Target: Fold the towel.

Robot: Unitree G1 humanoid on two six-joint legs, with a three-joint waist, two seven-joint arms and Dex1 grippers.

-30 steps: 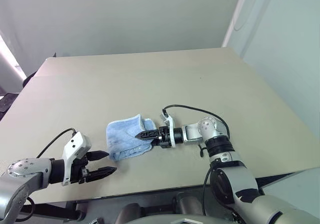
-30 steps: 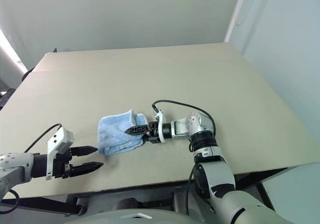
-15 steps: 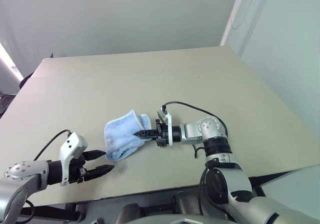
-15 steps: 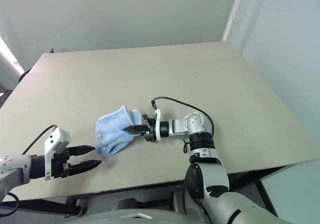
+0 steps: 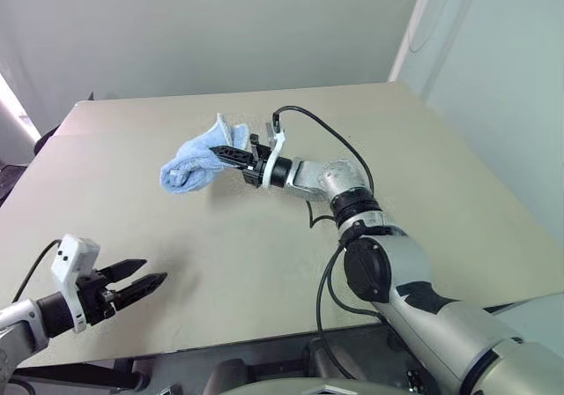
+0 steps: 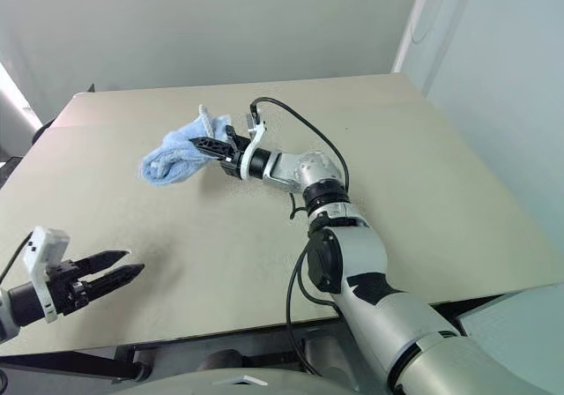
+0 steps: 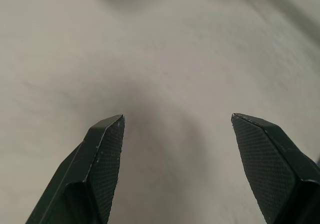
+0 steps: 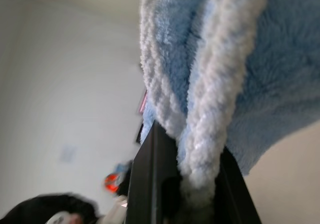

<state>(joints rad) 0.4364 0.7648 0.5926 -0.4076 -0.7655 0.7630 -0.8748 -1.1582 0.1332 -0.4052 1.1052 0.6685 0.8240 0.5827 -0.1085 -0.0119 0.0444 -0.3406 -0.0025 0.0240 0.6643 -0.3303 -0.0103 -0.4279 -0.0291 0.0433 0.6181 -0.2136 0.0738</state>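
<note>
The towel [image 5: 190,165] is a small light-blue terry cloth, bunched and lifted off the table at the far middle. My right gripper [image 5: 218,152] is shut on one edge of it, reaching out level toward the left, and the cloth hangs down from the fingers. In the right wrist view the towel's thick white-edged folds [image 8: 210,84] are pinched between the two black fingers [image 8: 147,184]. My left gripper [image 5: 145,276] hovers open over the near left part of the table, well away from the towel. The left wrist view has its two fingertips [image 7: 107,134] wide apart above bare tabletop.
The beige table [image 5: 423,175] stretches wide around the towel, with its near edge just below my arms. A black cable [image 5: 330,139] loops over my right forearm. Grey walls stand behind the table and a pale wall to the right.
My right gripper has shut on the towel, lifted it off the table and carried it up and away toward the far side. My left gripper has drawn off to the left, still open.
</note>
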